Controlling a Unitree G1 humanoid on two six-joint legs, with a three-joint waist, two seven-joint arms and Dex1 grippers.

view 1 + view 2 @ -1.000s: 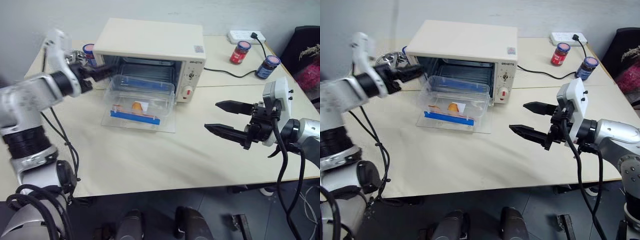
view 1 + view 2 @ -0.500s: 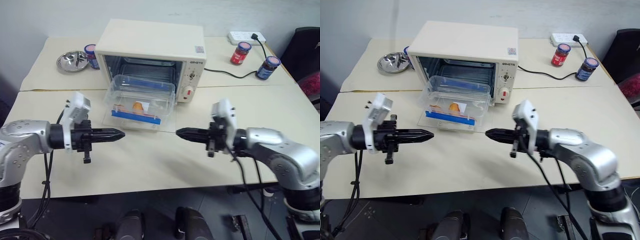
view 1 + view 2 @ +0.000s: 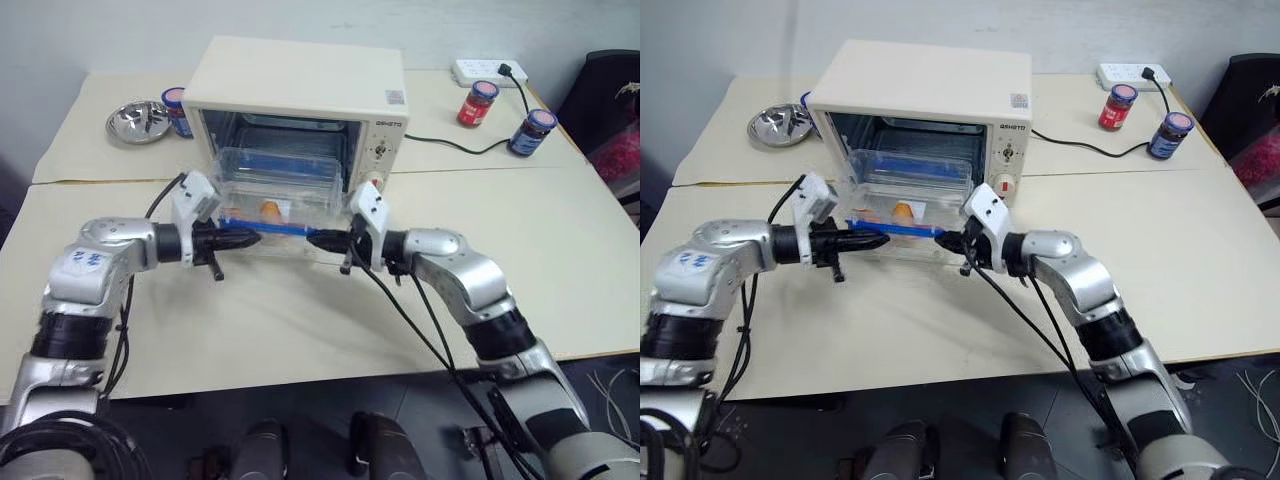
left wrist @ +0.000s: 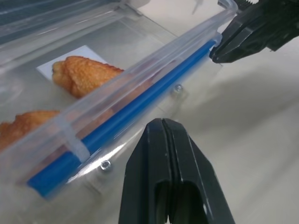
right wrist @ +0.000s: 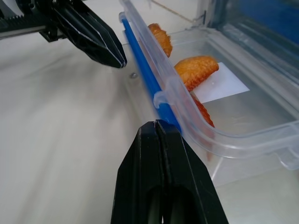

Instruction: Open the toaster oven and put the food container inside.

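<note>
The cream-white toaster oven [image 3: 300, 75] stands at the back of the table with its glass door [image 3: 325, 252] folded down flat. The clear food container [image 3: 280, 190], with fried pieces [image 4: 84, 74] inside, rests on that door, its far half in the oven mouth. A blue clip strip [image 4: 131, 116] runs along its near side. My left gripper [image 3: 250, 240] is shut, its tip just in front of the strip's left half. My right gripper [image 3: 315, 240] is also shut, and its tip is at the strip's right end. Both hold nothing; whether they touch the strip I cannot tell.
A round steel bowl [image 3: 140, 120] and a blue-lidded jar [image 3: 177, 105] sit left of the oven. A red jar [image 3: 478, 103], a dark jar [image 3: 528, 130] and a power strip [image 3: 485, 70] stand at the back right, with the black cord [image 3: 450, 145] running to the oven.
Both grippers have shut and both arms have swung inward and down, bringing the tips from wide apart to the container's near edge. The container has not moved.
</note>
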